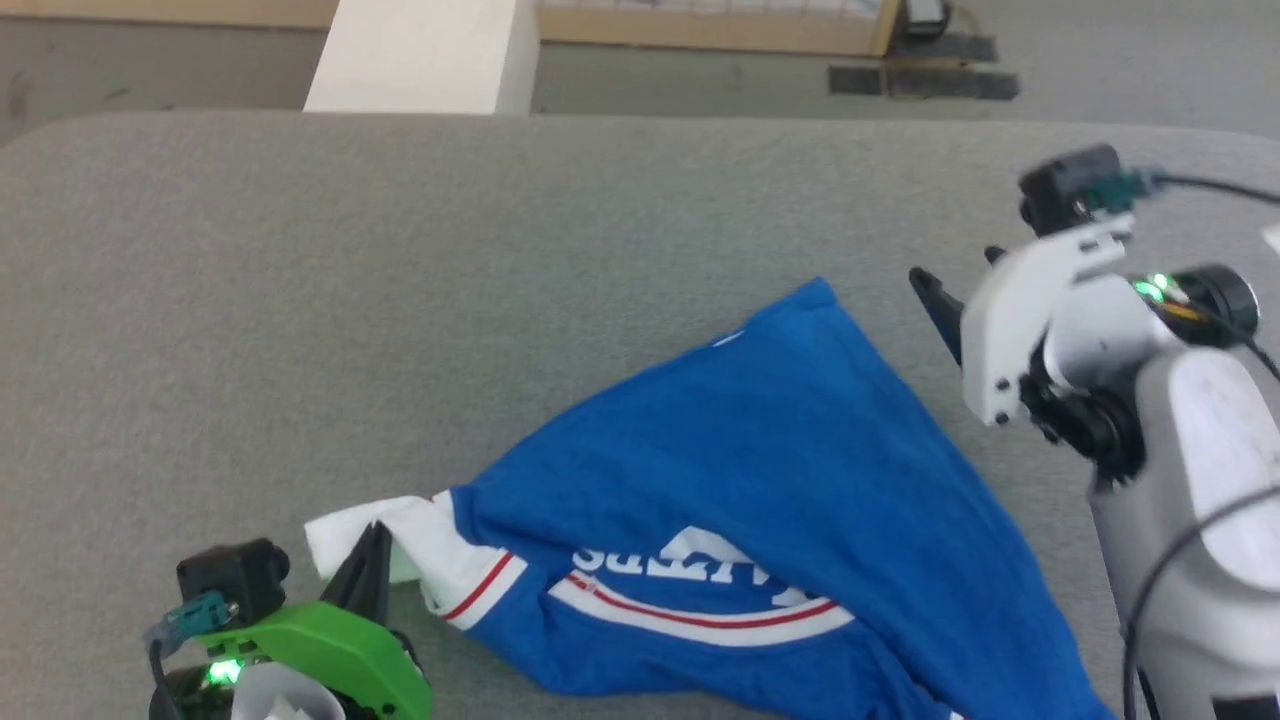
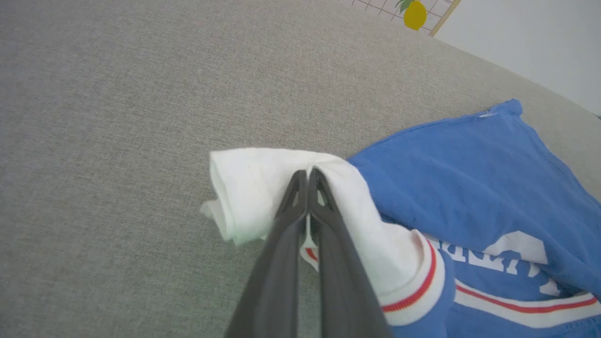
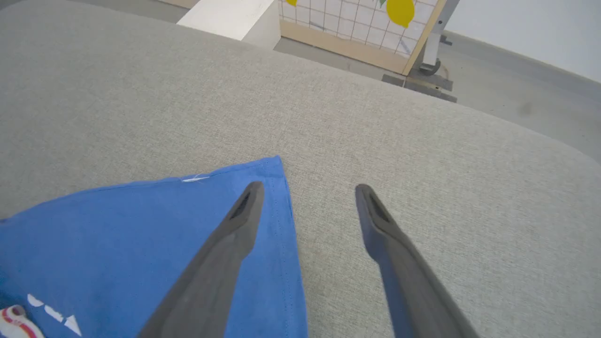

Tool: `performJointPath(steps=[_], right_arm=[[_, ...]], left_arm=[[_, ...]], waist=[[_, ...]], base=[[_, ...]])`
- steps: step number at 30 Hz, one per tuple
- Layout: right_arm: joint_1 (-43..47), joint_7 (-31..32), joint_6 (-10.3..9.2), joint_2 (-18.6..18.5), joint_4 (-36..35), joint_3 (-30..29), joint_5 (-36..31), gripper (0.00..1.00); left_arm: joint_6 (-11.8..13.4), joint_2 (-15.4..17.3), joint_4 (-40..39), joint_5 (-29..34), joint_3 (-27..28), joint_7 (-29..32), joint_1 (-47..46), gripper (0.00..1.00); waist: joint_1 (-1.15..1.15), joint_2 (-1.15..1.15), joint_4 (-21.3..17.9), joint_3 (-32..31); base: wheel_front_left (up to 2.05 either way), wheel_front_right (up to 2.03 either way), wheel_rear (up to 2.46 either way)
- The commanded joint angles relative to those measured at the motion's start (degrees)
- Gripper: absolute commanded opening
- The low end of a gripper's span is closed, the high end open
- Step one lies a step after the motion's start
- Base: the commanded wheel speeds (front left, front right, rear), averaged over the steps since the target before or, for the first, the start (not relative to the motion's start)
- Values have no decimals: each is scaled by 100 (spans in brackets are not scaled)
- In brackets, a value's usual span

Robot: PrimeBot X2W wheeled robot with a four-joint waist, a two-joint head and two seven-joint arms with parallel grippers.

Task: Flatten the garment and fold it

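While the shirt (image 1: 780, 450) is lying in a rough wedge on the grey bench (image 1: 400, 300), the task is looking barely begun. The blue body is spreading out towards a far corner (image 1: 815, 295), but it is doubling over itself along the near side. The chest lettering and the white-and-red band are showing only in part, and the cloth is running off the lower edge of the head view. Nothing here is reading as a fold made on purpose. As I judge it, the flattening is only partly done and every fold is left to do.

The left claw (image 1: 376, 535) is pinching shut on the bunched white sleeve (image 2: 253, 188) at the shirt's left end, its two fingers pressed together with cloth wrapping around the tips. The sleeve is wadding up there rather than lying smooth.

The right claw (image 3: 310, 190) is standing wide open and gripping nothing. In its wrist view one finger is lying over the blue cloth just inside the hemmed corner (image 3: 274, 164), and the other is hanging over bare bench beside it. Whether either finger is touching the surface, I cannot tell.

As for containers, only the bench is carrying anything, and the shirt is sitting towards its near right part.
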Motion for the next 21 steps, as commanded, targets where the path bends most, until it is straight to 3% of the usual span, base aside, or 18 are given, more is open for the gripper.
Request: performJointPath(steps=[1, 9, 19, 20, 21], right_arm=[[-229, 143, -8, 11, 260, 70, -108, 100], [-1359, 1085, -8, -174, 1706, 923, -948, 100], [-1395, 1290, -8, -336, 2321, 1634, -495, 100], [-1397, 1273, -8, -358, 2318, 1644, -386, 30], [-1407, 1204, -8, -384, 2294, 1625, -316, 0]], left_arm=[[-37, -42, 25, 21, -35, -58, -130, 0], [-184, -246, 214, 27, -238, -218, -447, 0], [-174, -283, 338, 20, -252, -284, -529, 0], [-165, -274, 337, 20, -249, -278, -520, 0], [-159, -263, 333, 23, -247, -273, -517, 0]], waist=[[0, 0, 454, 473], [0, 0, 875, 1052], [0, 0, 855, 1071], [0, 0, 823, 1044], [0, 0, 794, 1022]], base=[[0, 0, 0], [0, 0, 0], [0, 0, 0], [0, 0, 0], [0, 0, 0]])
